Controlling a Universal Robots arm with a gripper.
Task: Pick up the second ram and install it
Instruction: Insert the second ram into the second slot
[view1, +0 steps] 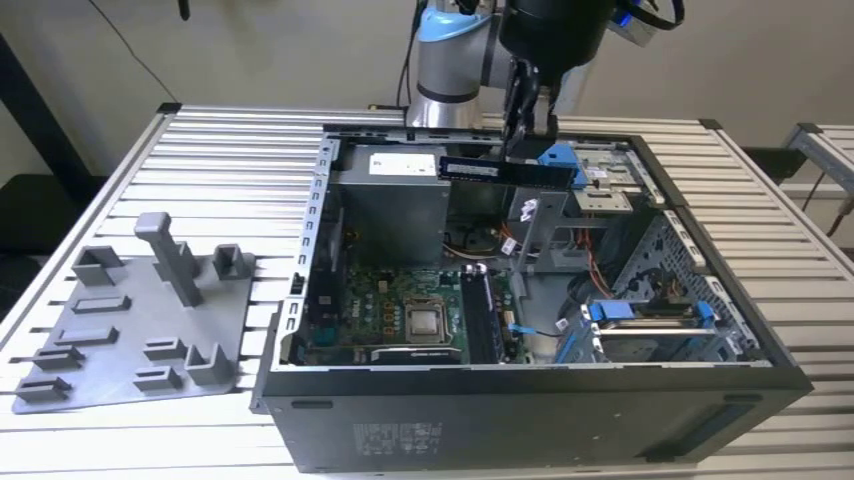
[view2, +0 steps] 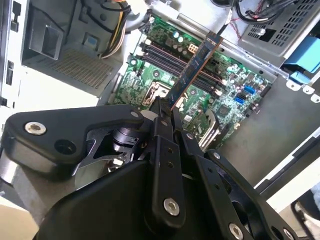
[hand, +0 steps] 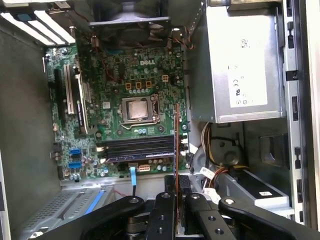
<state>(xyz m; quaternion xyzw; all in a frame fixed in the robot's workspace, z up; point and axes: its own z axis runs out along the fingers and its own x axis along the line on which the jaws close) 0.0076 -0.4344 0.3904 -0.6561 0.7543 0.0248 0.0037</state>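
above the open pc case (view1: 534, 420) the gripper (view1: 529, 148) hangs from the arm (view1: 447, 60), fingers (view2: 161, 140) closed tight on the second ram (view1: 507, 170), nothing else in its grasp. exterior view: stick is held level, long edge roughly horizontal, up near the case's top rim and well clear of the motherboard (view1: 400, 300) below. second wrist view: ram (view2: 197, 60) runs straight out from the fingertips, gripper (view2: 162, 107) pinching it near the middle, dark board with chips along it, one end out over the green board (view2: 225, 100). first wrist view: ram (hand: 176, 140) is seen edge-on as a thin line coming out of the gripper (hand: 176, 187), crossing over the memory slots (hand: 140, 147) but not seated in any of them. cpu socket (hand: 137, 108) sits just beside the slots, bare metal lid showing. silver power supply (hand: 245, 65) fills one corner of the case. case lies on its side on a slatted table (view1: 227, 160); grey tray (view1: 134, 320) with upright blocks sits on the table at the exterior view's left, apart from the case.
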